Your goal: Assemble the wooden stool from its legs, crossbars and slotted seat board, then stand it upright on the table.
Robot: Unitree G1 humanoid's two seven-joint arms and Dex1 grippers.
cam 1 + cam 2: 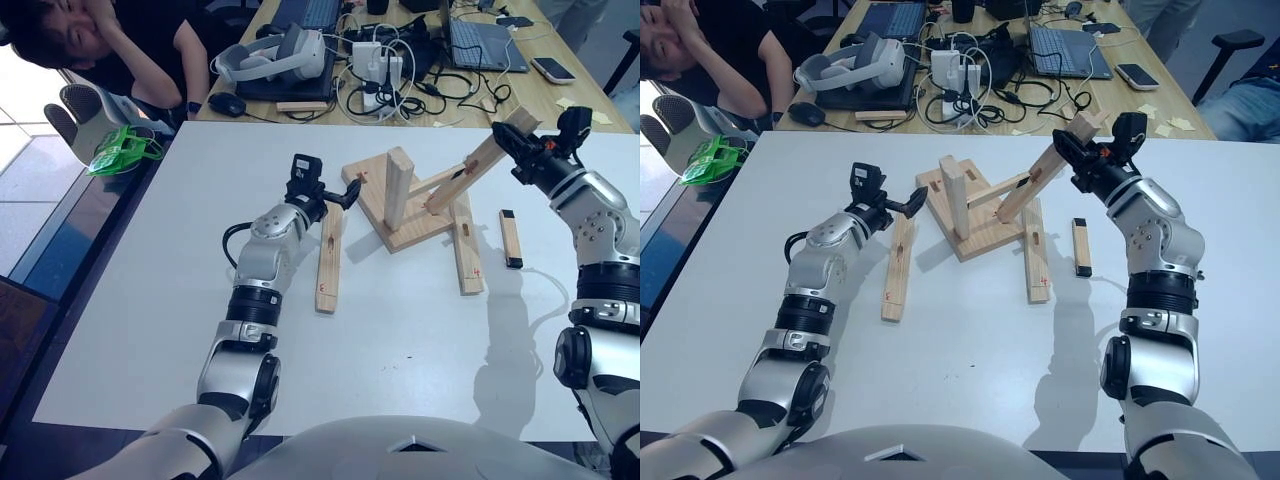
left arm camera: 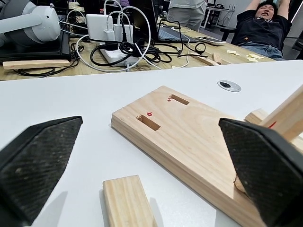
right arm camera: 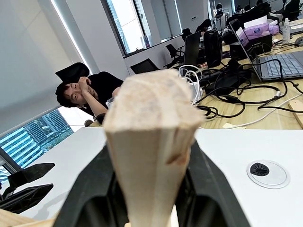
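The slotted seat board [image 1: 412, 232] lies flat mid-table with one leg [image 1: 400, 180] standing upright in it. A second leg [image 1: 478, 160] leans tilted over the board, joined to the first by a crossbar [image 1: 437, 183]. My right gripper [image 1: 507, 140] is shut on that tilted leg's upper end [image 3: 151, 142]. My left gripper [image 1: 335, 195] is open just left of the board's corner [image 2: 189, 132], above the end of a loose leg [image 1: 329, 258] lying on the table. Another loose leg [image 1: 466, 248] and a short crossbar [image 1: 511, 238] lie right of the board.
A wooden desk behind the white table carries a headset [image 1: 275, 55], laptops, a power strip [image 1: 375, 60] and tangled cables. A spare wood strip [image 1: 302, 105] lies on it. A green object [image 1: 122, 150] sits off the table's left edge. The near half of the table is bare.
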